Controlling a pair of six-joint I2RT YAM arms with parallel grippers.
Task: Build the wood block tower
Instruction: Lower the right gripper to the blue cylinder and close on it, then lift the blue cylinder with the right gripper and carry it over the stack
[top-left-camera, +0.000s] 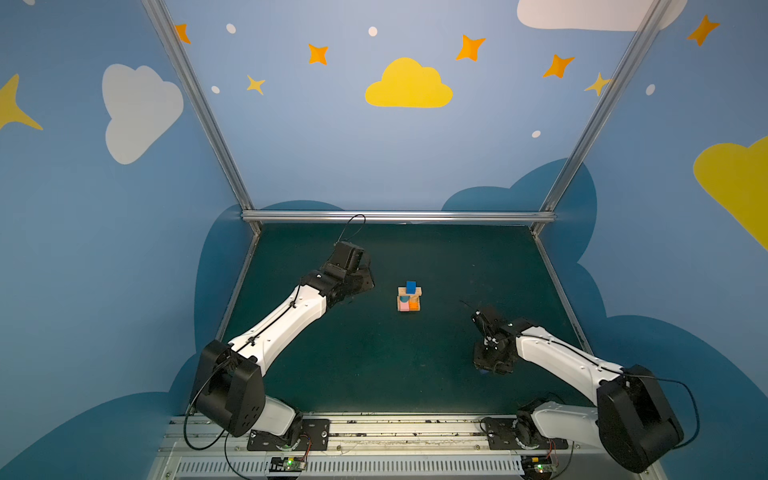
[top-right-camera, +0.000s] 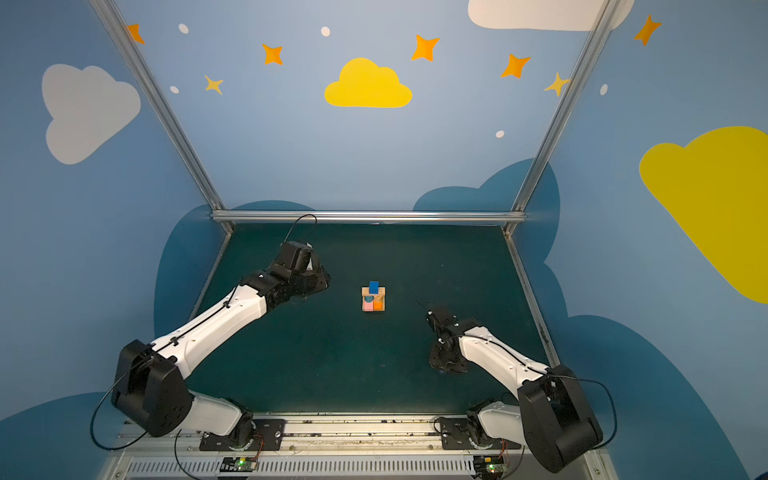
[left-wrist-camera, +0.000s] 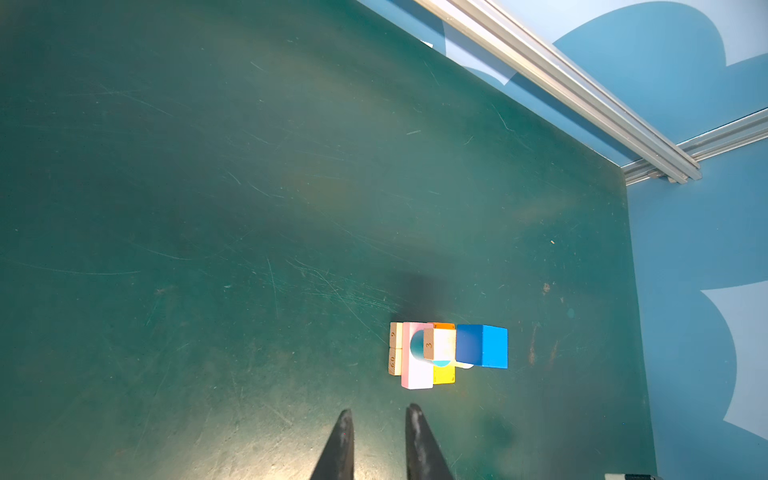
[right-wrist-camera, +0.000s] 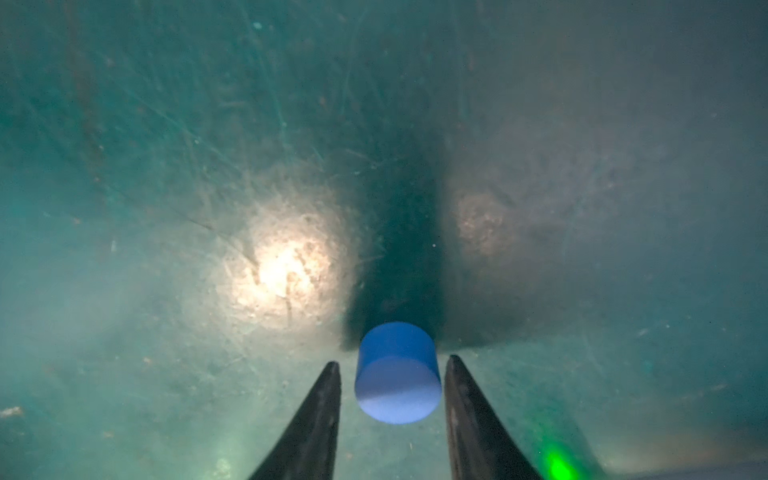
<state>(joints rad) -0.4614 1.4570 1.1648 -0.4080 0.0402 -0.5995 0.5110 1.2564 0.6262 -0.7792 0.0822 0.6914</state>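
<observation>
Dark-blue cylinder: standing upright; right gripper, spread, is straddling it, neither finger touching yet.

The green table mat is a slightly glossy sheet, scuffed with fine pale scratches, edged at twelve o'clock by a brushed-metal rail. In the tower the tan bars are bare, unvarnished wood, while the pink bar and blue cube wear smooth, satin paint. The dark-blue cylinder is matt-painted, and the left gripper has dull black fingers rubbed whitish.
</observation>
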